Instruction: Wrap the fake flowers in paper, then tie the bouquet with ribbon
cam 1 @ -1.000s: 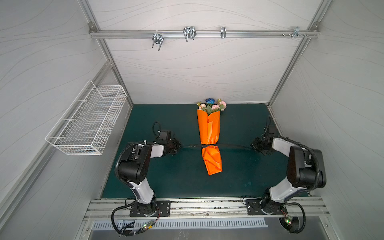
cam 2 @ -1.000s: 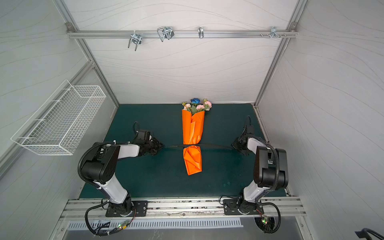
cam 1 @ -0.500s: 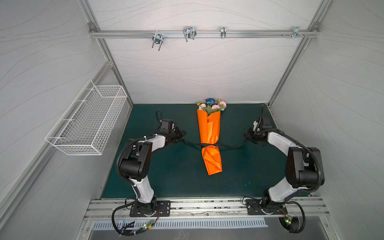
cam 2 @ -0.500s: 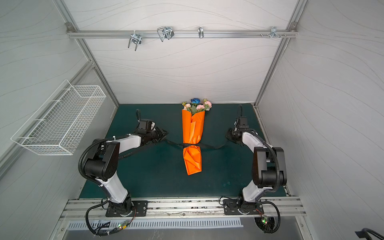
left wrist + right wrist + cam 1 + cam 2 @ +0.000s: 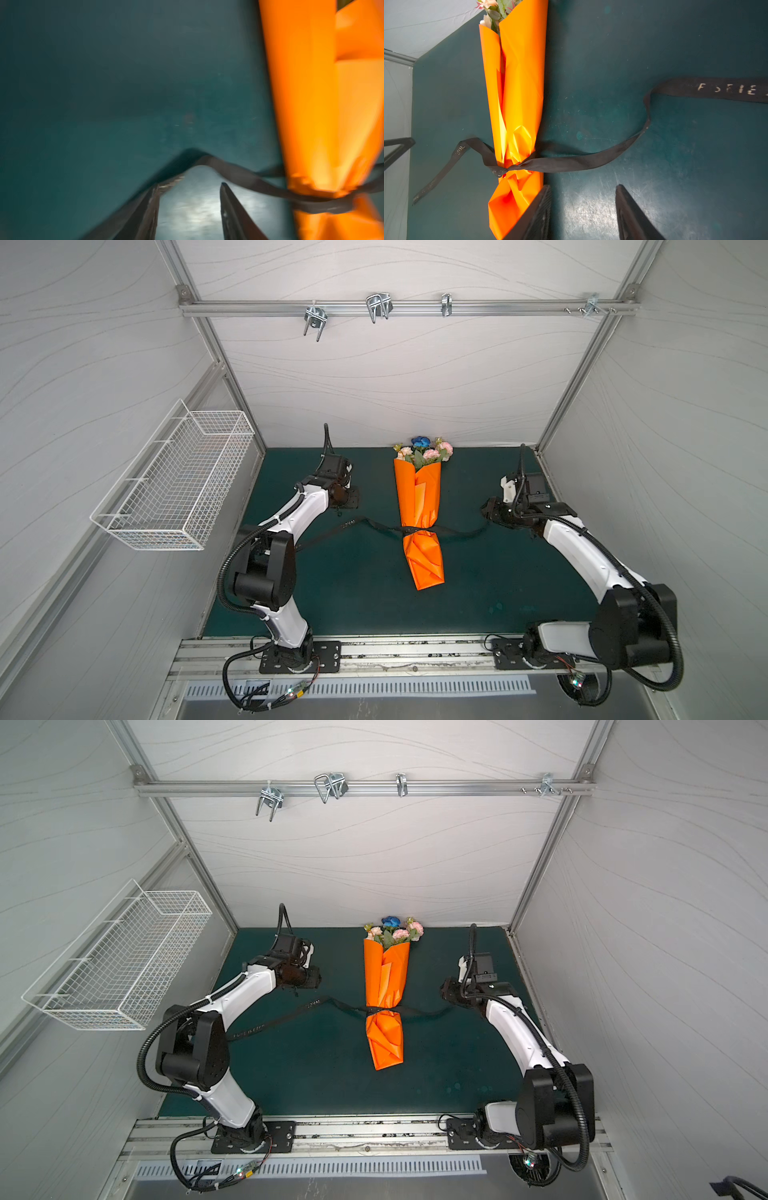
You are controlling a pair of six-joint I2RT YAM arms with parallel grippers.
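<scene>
Black lettered ribbon sits knotted around orange wrapping paper holding the bouquet of fake flowers, ends slack on the mat; left gripper and right gripper jaws apart, empty.

Left wrist view smeared all over: ribbon lettering unreadable, wrapping paper creases lost, paper cut by view edge. Bouquet stems hidden inside paper; blooms clipped at right wrist view edge. Ribbon end runs out of that view, print only partly legible, maybe "F SEIE". Both top views: knot too small to judge, left gripper fingertips indistinct against mat.
</scene>
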